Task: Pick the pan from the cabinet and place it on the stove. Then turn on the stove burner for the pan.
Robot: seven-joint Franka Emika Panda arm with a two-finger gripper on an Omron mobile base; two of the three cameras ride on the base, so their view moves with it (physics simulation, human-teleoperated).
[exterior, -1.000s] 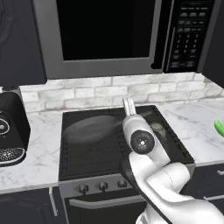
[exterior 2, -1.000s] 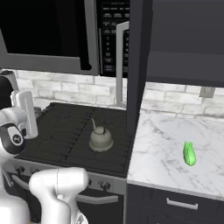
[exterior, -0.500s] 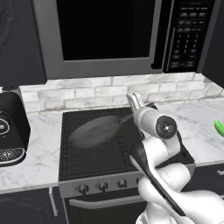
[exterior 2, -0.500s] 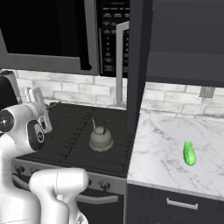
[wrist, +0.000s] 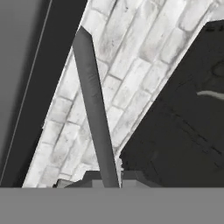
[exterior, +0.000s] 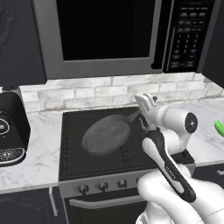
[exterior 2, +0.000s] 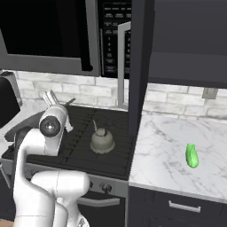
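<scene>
Here, pincer (exterior: 142, 105) clamped on pan (exterior: 106, 134) handle, pan seemingly hovering over stove (exterior: 72, 148), left of pincer

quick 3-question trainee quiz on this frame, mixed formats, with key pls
1. True or false: the wide dark-grey frying pan is inside the tall black cabinet.
2. Multiple choice: the end effector is shut on the pan's A) rim B) long thin handle C) base.
3. Fill in: the small pale-grey kettle sits on the black ribbed-grate ____.

Key: 1 false, the pan is held tilted over the stove; 2 B; 3 stove.
</scene>
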